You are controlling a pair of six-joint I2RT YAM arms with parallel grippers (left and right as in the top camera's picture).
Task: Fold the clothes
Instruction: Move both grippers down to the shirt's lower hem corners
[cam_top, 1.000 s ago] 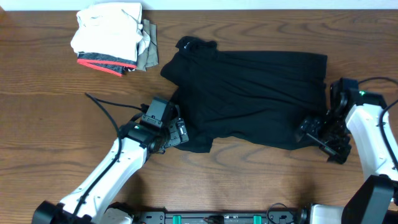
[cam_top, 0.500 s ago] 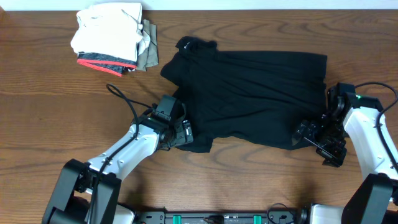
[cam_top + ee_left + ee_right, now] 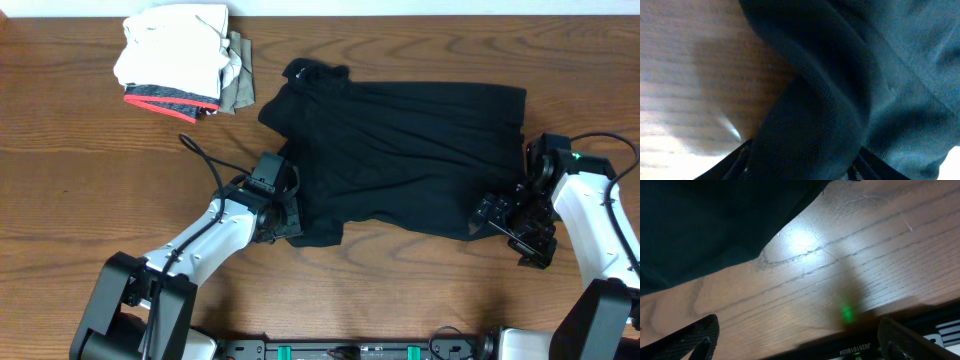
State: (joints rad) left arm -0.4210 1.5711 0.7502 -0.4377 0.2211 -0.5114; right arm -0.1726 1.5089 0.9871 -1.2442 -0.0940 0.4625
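The clothes (image 3: 400,150), a black short-sleeved shirt, lie spread across the middle of the wooden table (image 3: 60,200), with a sleeve bunched at the far left. My left gripper (image 3: 290,218) sits at the shirt's near left corner. In the left wrist view a thick fold of the black fabric (image 3: 840,90) fills the gap between both fingers of the left gripper (image 3: 802,170), which is closing on it. My right gripper (image 3: 510,222) rests at the shirt's near right corner. Its wrist view shows the right gripper (image 3: 802,340) open over bare wood, with the shirt's edge (image 3: 705,225) just beyond.
A stack of folded garments (image 3: 180,60), white, olive and red-trimmed grey, sits at the far left of the table. The left arm's black cable (image 3: 200,160) loops over the wood beside that arm. The table's front edge runs close behind both grippers.
The left arm slid right onto the shirt's corner, then its jaws narrowed around the fold of fabric. The right gripper shifted slightly and stays wide.
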